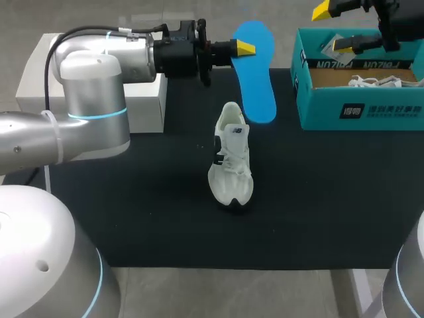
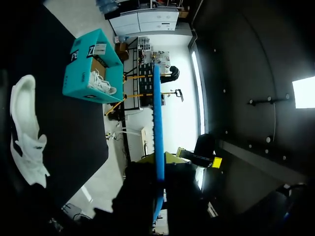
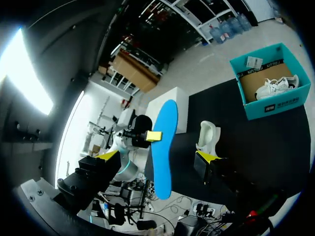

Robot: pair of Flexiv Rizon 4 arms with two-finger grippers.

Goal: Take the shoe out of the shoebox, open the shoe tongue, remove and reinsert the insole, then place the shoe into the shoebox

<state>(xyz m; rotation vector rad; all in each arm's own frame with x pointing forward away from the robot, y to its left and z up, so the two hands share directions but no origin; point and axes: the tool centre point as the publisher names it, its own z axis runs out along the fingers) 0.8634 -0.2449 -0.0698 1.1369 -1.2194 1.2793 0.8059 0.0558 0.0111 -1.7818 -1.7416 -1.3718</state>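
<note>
My left gripper (image 1: 244, 48) is shut on the toe end of a blue insole (image 1: 257, 76) and holds it in the air over the far side of the mat. The left wrist view shows the insole (image 2: 157, 118) edge-on, clamped in that gripper (image 2: 158, 164). A white shoe (image 1: 232, 159) stands on the black mat below it, toe toward me. My right gripper (image 1: 336, 28) hangs open above the teal shoebox (image 1: 361, 109) with nothing in it. From the right wrist, the insole (image 3: 162, 147), shoe (image 3: 209, 132) and shoebox (image 3: 275, 105) lie well ahead of the open fingers (image 3: 106, 155).
A second white shoe (image 1: 376, 83) lies inside the shoebox on brown card. A white box (image 1: 142, 99) stands at the back left, behind my left arm. The black mat (image 1: 146, 218) covers the table, with bare mat around the shoe.
</note>
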